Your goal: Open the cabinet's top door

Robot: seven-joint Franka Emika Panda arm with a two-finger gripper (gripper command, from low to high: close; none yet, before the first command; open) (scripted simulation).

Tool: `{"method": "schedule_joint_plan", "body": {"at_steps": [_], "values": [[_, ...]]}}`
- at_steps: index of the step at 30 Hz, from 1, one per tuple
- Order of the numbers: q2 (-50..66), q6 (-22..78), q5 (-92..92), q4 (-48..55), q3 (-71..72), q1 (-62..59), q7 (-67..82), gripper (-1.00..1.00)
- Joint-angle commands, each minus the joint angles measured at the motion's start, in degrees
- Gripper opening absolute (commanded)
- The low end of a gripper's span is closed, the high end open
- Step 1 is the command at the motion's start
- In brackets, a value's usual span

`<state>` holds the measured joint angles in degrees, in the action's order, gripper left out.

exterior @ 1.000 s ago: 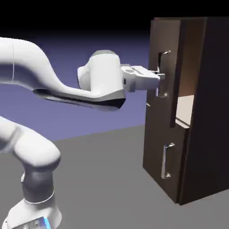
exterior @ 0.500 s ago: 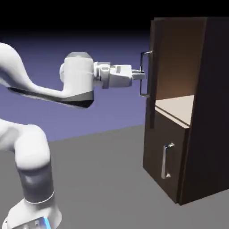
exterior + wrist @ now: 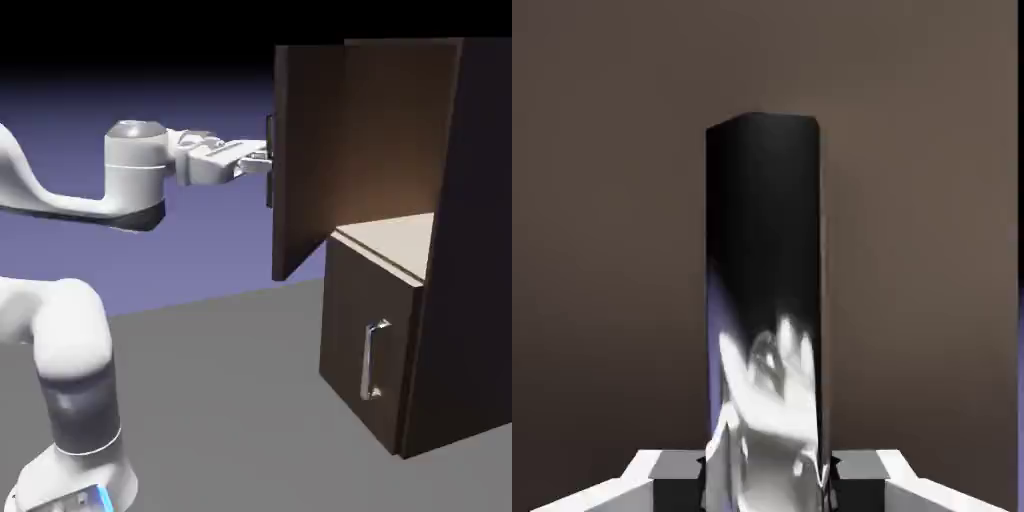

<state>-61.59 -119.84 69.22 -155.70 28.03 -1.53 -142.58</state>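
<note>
The top door [image 3: 305, 160] stands swung out left of the cabinet [image 3: 440, 250], above the lower door [image 3: 365, 345]; the gripper [image 3: 262, 160] sits at its handle [image 3: 767, 300].

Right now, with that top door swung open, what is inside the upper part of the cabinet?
Behind the open top door the cabinet shows a bare light tan shelf and brown inner walls. Nothing sits on the visible part; the door panel stands left of the left front corner.
</note>
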Motion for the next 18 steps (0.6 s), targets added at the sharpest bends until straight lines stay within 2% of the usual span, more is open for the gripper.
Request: {"method": "schedule_joint_plan", "body": {"at_steps": [1, 9, 18], "values": [[0.6, 2.6, -1.9, 1.0, 2.0, -0.3, 0.1, -1.0], [7.6, 22.5, -14.5, 12.5, 18.4, -7.8, -0.3, -1.0], [14.3, 41.9, -23.1, 29.8, 36.6, -25.0, -0.8, -1.0]]}}
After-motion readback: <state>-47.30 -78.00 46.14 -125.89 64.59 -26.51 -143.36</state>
